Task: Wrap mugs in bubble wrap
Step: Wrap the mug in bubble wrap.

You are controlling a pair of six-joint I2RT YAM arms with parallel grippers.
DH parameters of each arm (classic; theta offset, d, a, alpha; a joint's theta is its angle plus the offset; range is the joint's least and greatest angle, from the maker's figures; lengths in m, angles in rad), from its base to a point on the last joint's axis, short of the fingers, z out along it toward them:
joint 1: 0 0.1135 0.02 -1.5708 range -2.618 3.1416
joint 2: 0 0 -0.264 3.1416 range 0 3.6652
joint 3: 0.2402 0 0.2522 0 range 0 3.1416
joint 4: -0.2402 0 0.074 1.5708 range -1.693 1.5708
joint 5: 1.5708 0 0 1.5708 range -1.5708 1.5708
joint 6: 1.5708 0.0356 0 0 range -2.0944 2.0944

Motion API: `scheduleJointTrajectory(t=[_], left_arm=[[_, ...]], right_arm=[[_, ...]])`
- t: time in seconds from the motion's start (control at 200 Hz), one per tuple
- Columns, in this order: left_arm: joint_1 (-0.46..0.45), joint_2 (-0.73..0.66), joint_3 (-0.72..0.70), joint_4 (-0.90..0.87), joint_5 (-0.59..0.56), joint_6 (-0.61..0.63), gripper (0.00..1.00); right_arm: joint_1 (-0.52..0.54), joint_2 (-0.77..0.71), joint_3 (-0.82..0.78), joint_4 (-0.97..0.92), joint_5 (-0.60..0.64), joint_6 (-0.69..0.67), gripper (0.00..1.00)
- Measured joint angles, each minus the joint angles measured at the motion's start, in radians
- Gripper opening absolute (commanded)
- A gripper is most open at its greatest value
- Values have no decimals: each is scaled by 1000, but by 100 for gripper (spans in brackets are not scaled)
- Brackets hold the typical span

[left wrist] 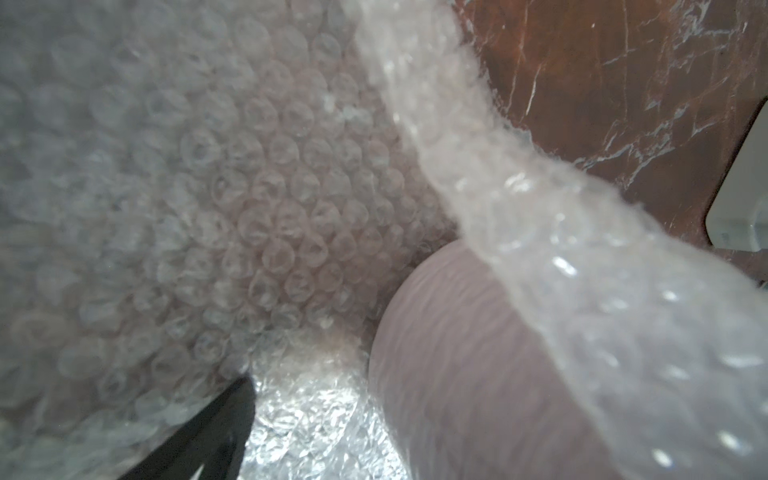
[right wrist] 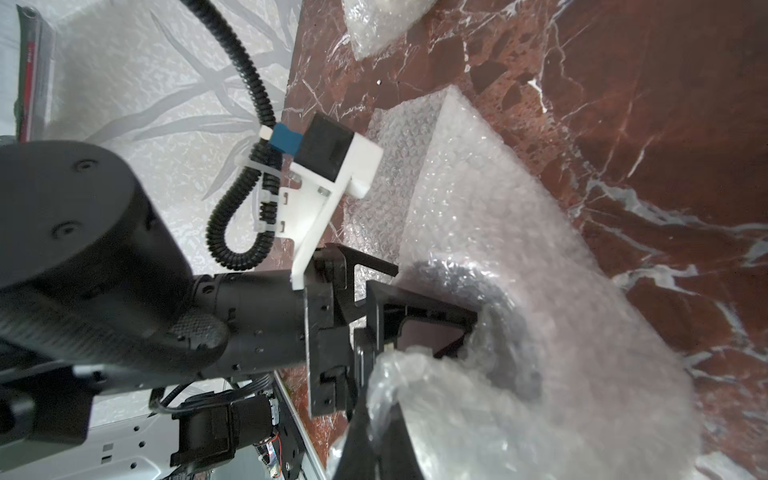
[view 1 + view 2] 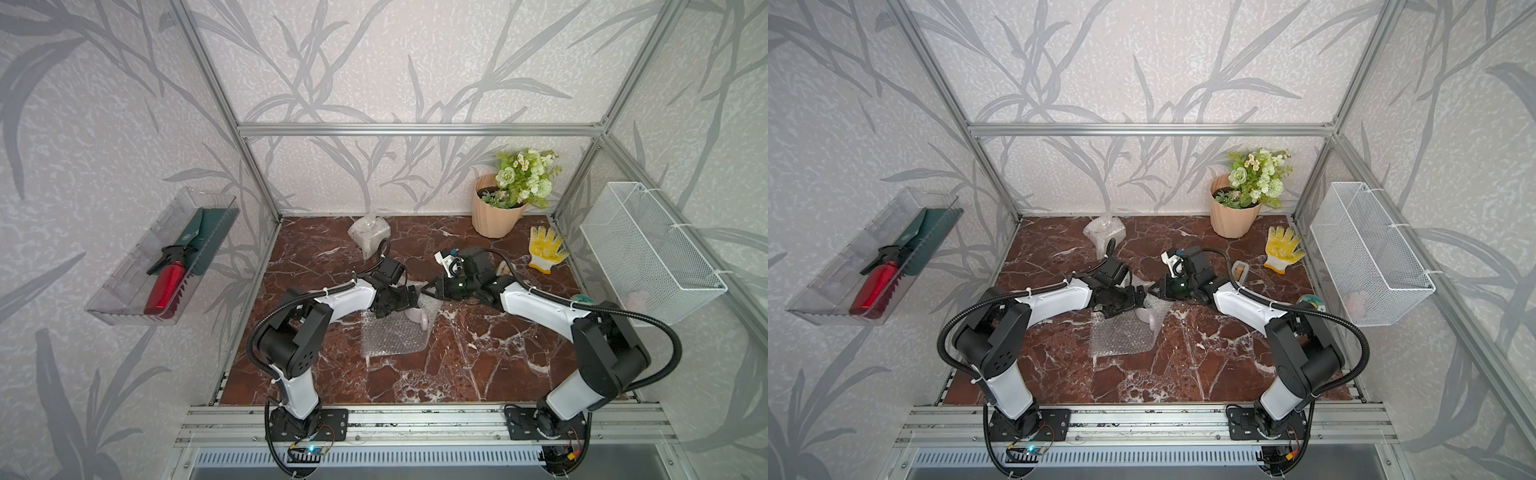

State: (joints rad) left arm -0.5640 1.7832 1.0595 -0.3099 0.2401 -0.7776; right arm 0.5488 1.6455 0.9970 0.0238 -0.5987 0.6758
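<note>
On the desk [image 3: 478,365] lies bubble wrap [image 3: 390,338], the lilac mug [image 3: 419,319] on its far part. The left claw [image 3: 411,298] gapes wide by the mug — the right claw [image 3: 427,291] pinches a lifted wrap edge. Far back, a wrapped lump [image 3: 369,232], maybe another mug.

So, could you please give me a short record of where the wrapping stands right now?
mug: lilac, on the sheet, partly covered
bubble wrap: sheet lying on the table, one edge raised over the mug
right hand: shut on the raised edge
left hand: open, at the mug
back of table: a clear bundle, contents not visible
progress: mug not yet fully wrapped
</note>
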Motion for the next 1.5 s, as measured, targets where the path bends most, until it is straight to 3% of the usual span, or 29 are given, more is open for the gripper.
scheduleJointTrajectory(t=[0.095,0.4,0.705,1.08,1.5], left_arm=[[0,0,0,1,0,0,99],[-3,-100,-85,50,-39,4,75],[-4,-282,-219,129,-24,46,82],[-7,-291,-257,286,77,52,84],[-19,-292,-283,319,99,71,81]], right_arm=[[10,36,21,-15,23,-5,1],[37,121,98,-134,103,-20,1],[54,144,152,-213,146,-38,6],[55,157,169,-232,143,-37,10],[55,168,179,-231,129,-33,12]])
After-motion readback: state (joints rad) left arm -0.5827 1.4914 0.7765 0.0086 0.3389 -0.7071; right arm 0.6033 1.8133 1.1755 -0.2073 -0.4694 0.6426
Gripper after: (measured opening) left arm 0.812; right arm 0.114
